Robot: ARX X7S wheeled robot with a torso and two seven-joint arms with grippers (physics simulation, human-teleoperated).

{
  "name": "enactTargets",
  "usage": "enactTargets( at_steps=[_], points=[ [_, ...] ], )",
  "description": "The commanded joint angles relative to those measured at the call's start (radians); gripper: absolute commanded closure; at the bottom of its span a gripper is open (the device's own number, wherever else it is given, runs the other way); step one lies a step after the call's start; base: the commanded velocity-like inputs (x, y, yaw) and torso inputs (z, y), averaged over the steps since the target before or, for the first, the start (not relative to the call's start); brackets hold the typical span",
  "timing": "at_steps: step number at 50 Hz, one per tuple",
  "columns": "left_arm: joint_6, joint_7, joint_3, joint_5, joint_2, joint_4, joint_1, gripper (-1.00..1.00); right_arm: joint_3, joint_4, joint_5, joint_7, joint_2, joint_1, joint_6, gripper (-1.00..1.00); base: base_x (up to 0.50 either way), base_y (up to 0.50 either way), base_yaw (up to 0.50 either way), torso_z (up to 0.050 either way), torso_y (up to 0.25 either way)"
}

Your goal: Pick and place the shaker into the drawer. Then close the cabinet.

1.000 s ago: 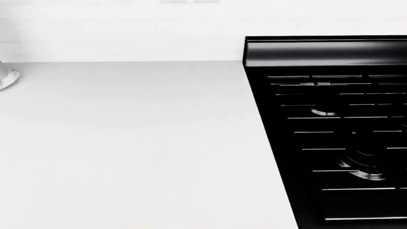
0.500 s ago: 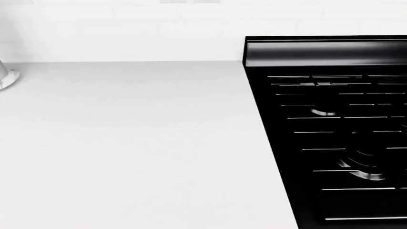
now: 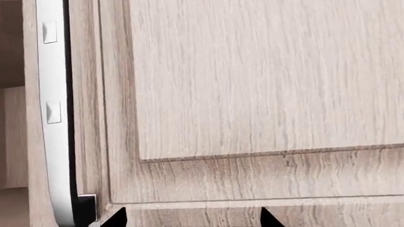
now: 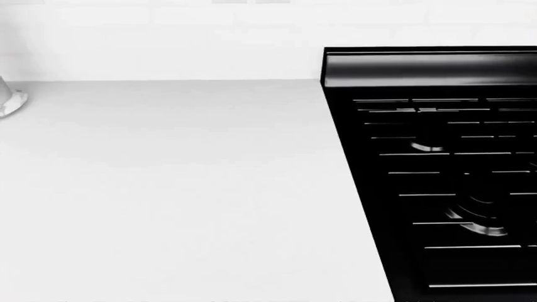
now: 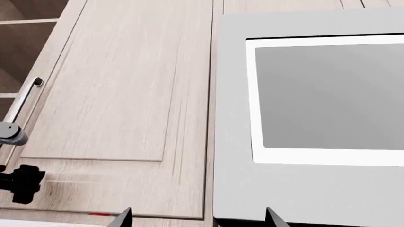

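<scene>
White countertop (image 4: 185,189) spreading across the head view, black stove (image 4: 444,182) sitting along its 3 o'clock side, a grey rounded base (image 4: 9,100) resting at 9 o'clock edge

The cabinet (image 5: 120,94) is showing a pale brown wood-grain door with a framed centre panel, standing just left of the grey oven front (image 5: 303,189). A slim silver bar handle (image 5: 22,101) is running along the door edge farthest from that oven. The left wrist view is filling with the same door (image 3: 252,94). Its white top (image 4: 168,189) is lying flat against the black cooktop (image 4: 444,189)
</scene>
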State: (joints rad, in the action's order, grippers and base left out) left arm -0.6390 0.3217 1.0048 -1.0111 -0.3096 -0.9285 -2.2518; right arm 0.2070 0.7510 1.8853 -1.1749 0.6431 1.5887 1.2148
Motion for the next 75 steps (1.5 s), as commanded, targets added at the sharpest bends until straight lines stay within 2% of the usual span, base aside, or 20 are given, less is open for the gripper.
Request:
enactTargets(
  at_steps=[1,6,13,19,25,31,42,47,52,58,62,67,75],
  points=[
    [0.031,-0.088,-0.029,0.225,0.046,-0.109,0.043,-1.00,-0.010,0.006,0.003,-0.004,0.008,0.009,-0.016,-1.00,0.00,0.00,0.00,0.011,0.000],
    [0.003,-0.073,-0.036,0.212,0.022,-0.045,0.049,-1.00,-0.010,0.007,0.000,-0.001,0.009,0.007,-0.019,-1.00,0.00,0.00,0.00,0.004,0.000],
    [-0.102,-0.004,-0.080,0.136,-0.097,0.220,0.066,-1.00,-0.014,0.009,0.001,-0.001,0.011,-0.001,-0.025,-1.00,0.00,0.00,0.00,0.001,0.000],
    [-0.262,0.118,-0.166,-0.016,-0.238,0.556,0.079,-1.00,-0.079,0.009,0.051,-0.001,0.044,-0.002,0.008,-1.00,0.00,0.00,0.00,0.000,0.000],
    [-0.384,0.233,-0.257,-0.178,-0.327,0.770,0.083,-1.00,-0.096,0.013,0.036,-0.032,0.085,-0.039,0.034,-1.00,0.00,0.00,0.00,0.000,0.000],
    [-0.418,0.285,-0.308,-0.257,-0.362,0.846,0.091,-1.00,-0.093,0.013,0.028,-0.039,0.087,-0.064,0.025,-1.00,-0.36,0.01,0.00,0.000,0.000],
    [-0.398,0.275,-0.315,-0.251,-0.372,0.850,0.114,-1.00,-0.099,0.017,0.025,-0.032,0.091,-0.077,0.021,-1.00,-0.50,0.01,0.00,0.000,0.000],
    [-0.384,0.307,-0.340,-0.284,-0.400,0.899,0.171,-1.00,-0.099,0.035,0.001,-0.017,0.102,-0.113,0.045,-1.00,-0.50,0.01,0.00,0.000,0.000],
    [-0.345,0.369,-0.380,-0.348,-0.450,1.007,0.299,-1.00,-0.017,0.073,-0.122,0.104,0.075,-0.255,0.090,-1.00,-0.03,0.00,0.00,0.000,0.000],
    [-0.242,0.395,-0.394,-0.335,-0.505,1.104,0.501,-1.00,0.042,0.107,-0.347,0.293,0.028,-0.440,0.126,-1.00,0.00,0.00,0.00,0.000,0.000],
    [-0.152,0.363,-0.385,-0.283,-0.520,1.116,0.629,-1.00,0.007,0.118,-0.559,0.439,0.014,-0.547,0.096,-1.00,0.00,0.00,0.00,0.000,0.000],
    [-0.056,0.341,-0.377,-0.233,-0.525,1.098,0.763,-1.00,-0.072,0.074,-0.765,0.609,-0.015,-0.624,-0.032,-1.00,0.00,0.00,0.00,0.000,0.000],
    [-0.008,0.356,-0.360,-0.198,-0.552,1.128,0.875,-1.00,-0.125,0.040,-0.906,0.709,-0.025,-0.726,-0.156,-1.00,0.07,0.07,0.00,0.000,0.000]
  ],
)
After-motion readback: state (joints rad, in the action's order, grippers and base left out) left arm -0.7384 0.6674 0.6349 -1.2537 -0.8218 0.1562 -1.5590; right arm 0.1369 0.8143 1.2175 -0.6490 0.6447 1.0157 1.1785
